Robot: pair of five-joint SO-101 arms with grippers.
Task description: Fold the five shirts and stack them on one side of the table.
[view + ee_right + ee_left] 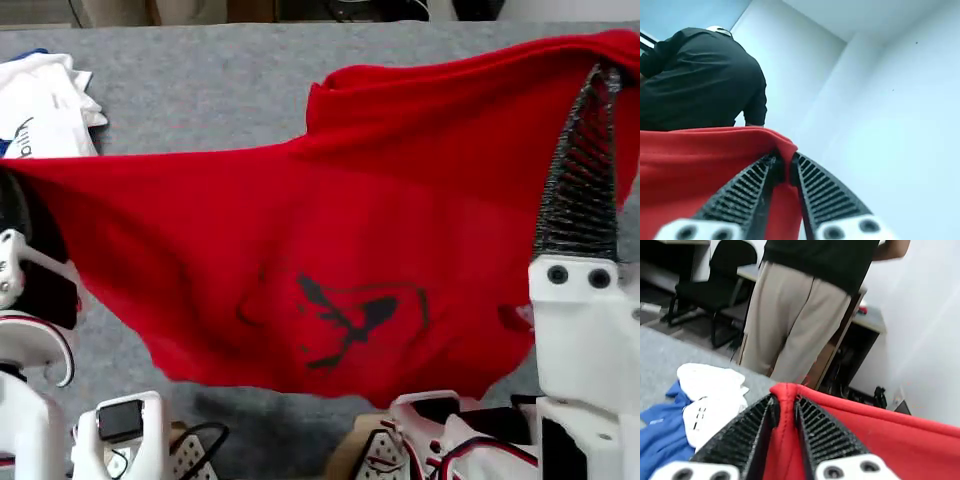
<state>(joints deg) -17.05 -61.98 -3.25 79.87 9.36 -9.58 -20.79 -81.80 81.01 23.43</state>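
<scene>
Here, from the high view, we see the red shirt (330, 250) held up and stretched wide above the grey table (200, 90), its dark printed figure facing the camera and its lower hem hanging loose and uneven; the right gripper (600, 75) rises at the far right of the picture, its ribbed black finger pressed into the upper corner of the cloth, while the left arm (30, 290) stands at the opposite edge, where the other end of the shirt tapers to a point; a white shirt (45, 110) lies crumpled on the table at the far left corner, just beyond the red cloth. In the left wrist view, we find the left gripper (785, 407) clenched on a bunched fold of the red shirt, the fabric squeezed between both ribbed fingers and spreading away to one side; beyond it the white shirt rests on the table, partly over a blue shirt (660, 440). In the right wrist view, we see the right gripper's fingers likewise pinched tight on a corner of the red shirt, the cloth draping off to one side and the gripper tilted up toward a pale wall.
</scene>
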